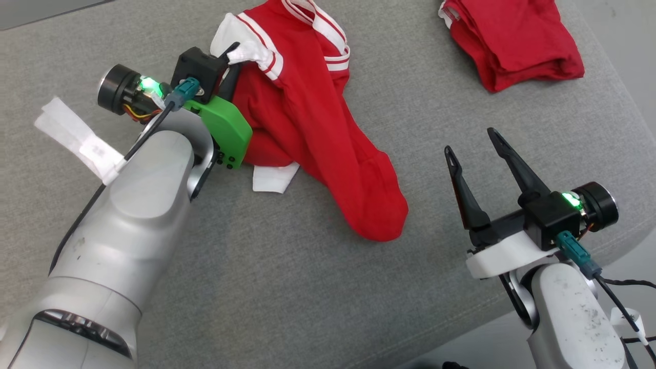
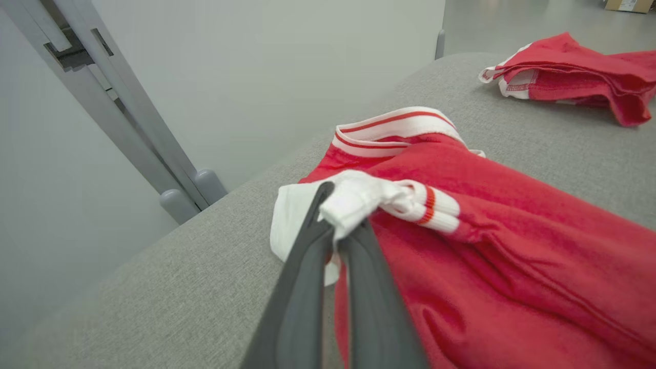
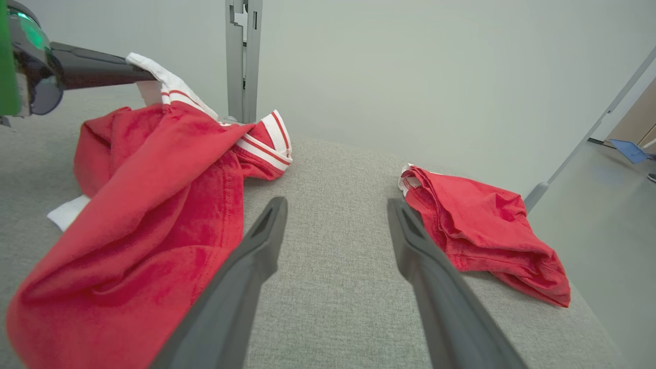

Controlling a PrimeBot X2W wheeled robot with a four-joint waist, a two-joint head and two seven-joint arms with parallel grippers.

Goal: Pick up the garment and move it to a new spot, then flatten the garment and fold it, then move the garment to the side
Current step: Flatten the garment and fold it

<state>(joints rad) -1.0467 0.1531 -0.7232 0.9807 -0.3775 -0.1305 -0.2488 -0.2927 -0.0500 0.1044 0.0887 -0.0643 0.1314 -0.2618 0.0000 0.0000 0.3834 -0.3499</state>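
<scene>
Left gripper (image 1: 234, 55) is pinched tight on a white striped cuff of the red shirt (image 1: 307, 128). Might be a hem, the bunching makes it hard to tell. So I'm on the pick-up step. Next, I reckon, I lift it and carry it to a bare patch of the grey cushion (image 1: 307, 297) with the rest dragging. The shirt lies crumpled mid-cushion, long axis diagonal: striped end far left, plain end near right. Right gripper (image 1: 472, 141) hovers empty, fingers spread wide. A second shirt (image 1: 512, 41) sits folded at the far right.
</scene>
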